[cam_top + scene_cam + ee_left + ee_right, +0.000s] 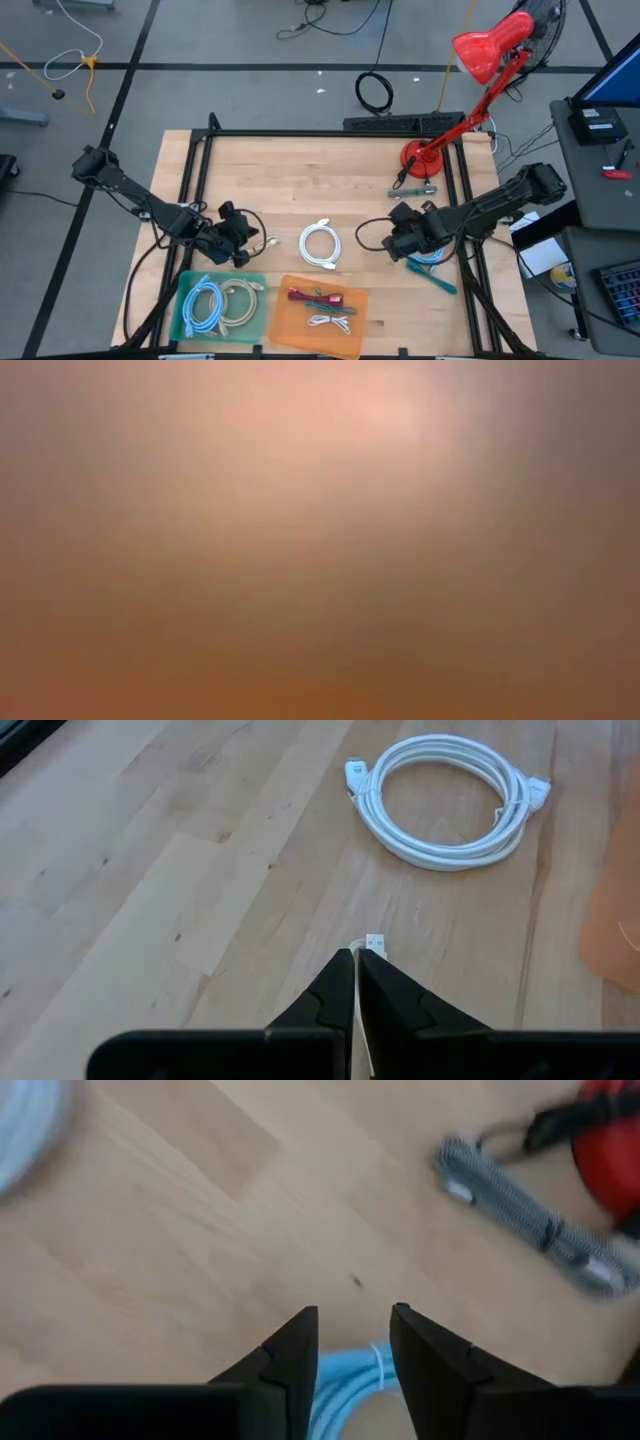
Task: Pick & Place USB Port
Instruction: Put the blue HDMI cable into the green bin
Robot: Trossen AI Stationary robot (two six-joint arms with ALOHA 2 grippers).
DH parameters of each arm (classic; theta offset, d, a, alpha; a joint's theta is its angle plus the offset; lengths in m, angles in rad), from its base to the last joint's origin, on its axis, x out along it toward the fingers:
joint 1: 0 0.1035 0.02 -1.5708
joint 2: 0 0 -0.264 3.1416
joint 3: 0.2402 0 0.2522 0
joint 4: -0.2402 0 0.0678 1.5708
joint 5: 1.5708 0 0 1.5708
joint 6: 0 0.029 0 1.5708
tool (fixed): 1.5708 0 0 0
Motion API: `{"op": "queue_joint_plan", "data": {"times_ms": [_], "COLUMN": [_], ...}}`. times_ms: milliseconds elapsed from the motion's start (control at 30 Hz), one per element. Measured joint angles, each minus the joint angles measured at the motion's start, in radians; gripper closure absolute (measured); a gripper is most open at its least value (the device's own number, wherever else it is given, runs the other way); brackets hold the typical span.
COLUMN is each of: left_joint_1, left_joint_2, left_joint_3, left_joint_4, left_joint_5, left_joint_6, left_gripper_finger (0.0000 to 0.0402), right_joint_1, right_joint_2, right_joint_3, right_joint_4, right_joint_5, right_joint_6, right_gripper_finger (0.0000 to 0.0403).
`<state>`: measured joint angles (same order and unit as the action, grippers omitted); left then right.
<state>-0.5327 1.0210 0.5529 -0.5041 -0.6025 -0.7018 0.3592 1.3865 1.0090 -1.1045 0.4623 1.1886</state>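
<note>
Nearest you, at the table's front edge: a translucent green tray (222, 305), flat and rectangular, holding two loose coils, one light blue and one beige. Beside it an orange tray (318, 312) of the same soft-looking plastic carries a red-handled item and a small white cord.

Your left gripper (357, 958) sits just behind the green tray, low over the pale, straight-grained wood table (300, 180). Its two dark wedge-shaped fingers are pressed together on nothing, above a thin white USB cable (372, 942); the small metal plug end pokes out just past the fingertips.

A little farther on, between the two arms, lies a white coiled cable (320, 245), glossy, wound into a neat round ring with both connectors resting at its rim, flat on the wood and untouched.

Your right gripper (353, 1323) hovers to the right of that ring, fingers parted with a moderate gap and nothing between them. Directly under it is a light blue coiled cable (350, 1380), smooth and bundled.

Farther back, near the right arm, a grey braided cable (530, 1235) lies folded into a long bundle, rough-woven, with silver plugs. Behind it stands the red desk lamp (480, 60), round base on the table, jointed arm, glossy shade.

The low view is a featureless blur; nothing readable there.
</note>
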Motion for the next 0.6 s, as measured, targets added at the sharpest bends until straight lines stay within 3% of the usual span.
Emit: {"op": "queue_joint_plan", "data": {"times_ms": [400,600], "left_joint_1": [0.0,0.0], "left_joint_2": [0.0,0.0], "left_joint_3": [0.0,0.0], "left_joint_4": [0.004,0.004], "left_joint_5": [0.0,0.0], "left_joint_6": [-0.005,-0.003], "left_gripper_finger": [0.0378,0.0378], "right_joint_1": [0.002,0.001], "right_joint_2": [-0.133,-0.169], "right_joint_3": [-0.332,-0.372], "right_joint_4": [-0.004,0.04], "right_joint_5": [-0.162,-0.178], "right_joint_6": [0.314,0.358], "right_gripper_finger": [0.027,0.027]}}
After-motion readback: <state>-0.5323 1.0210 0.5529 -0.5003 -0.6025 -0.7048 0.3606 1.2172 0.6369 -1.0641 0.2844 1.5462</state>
